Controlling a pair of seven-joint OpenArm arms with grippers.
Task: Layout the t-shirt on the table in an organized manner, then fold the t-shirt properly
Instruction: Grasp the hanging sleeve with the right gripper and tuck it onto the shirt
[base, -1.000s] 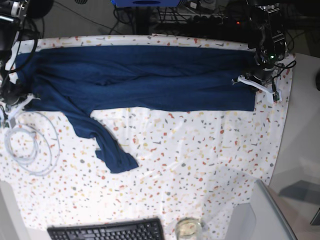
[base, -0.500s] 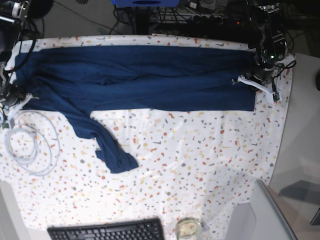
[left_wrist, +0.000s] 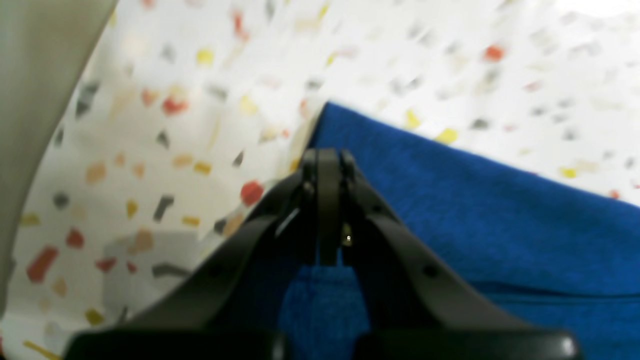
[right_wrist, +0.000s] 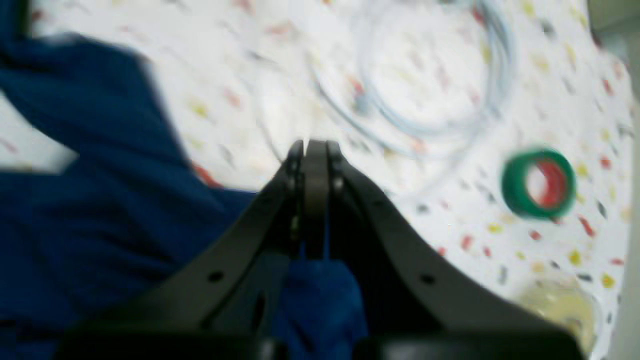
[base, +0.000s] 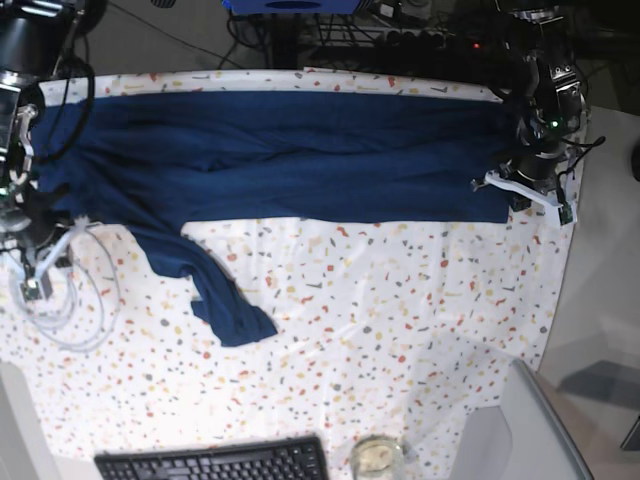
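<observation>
Left wrist view: the left gripper (left_wrist: 326, 165) is seen closed and empty above the corner of the t-shirt (left_wrist: 475, 210), over the speckled table (left_wrist: 165, 100); a plain grey strip (left_wrist: 35, 75) borders it.

Right wrist view, blurred: the right gripper (right_wrist: 315, 155) is closed and empty above navy fabric. A coiled white cable (right_wrist: 430, 75), a green tape roll (right_wrist: 537, 184) and a glass (right_wrist: 560, 305) are noted nearby.

Base view: the t-shirt is spread along the far edge, one sleeve (base: 215, 290) trailing toward a keyboard (base: 215, 462).
</observation>
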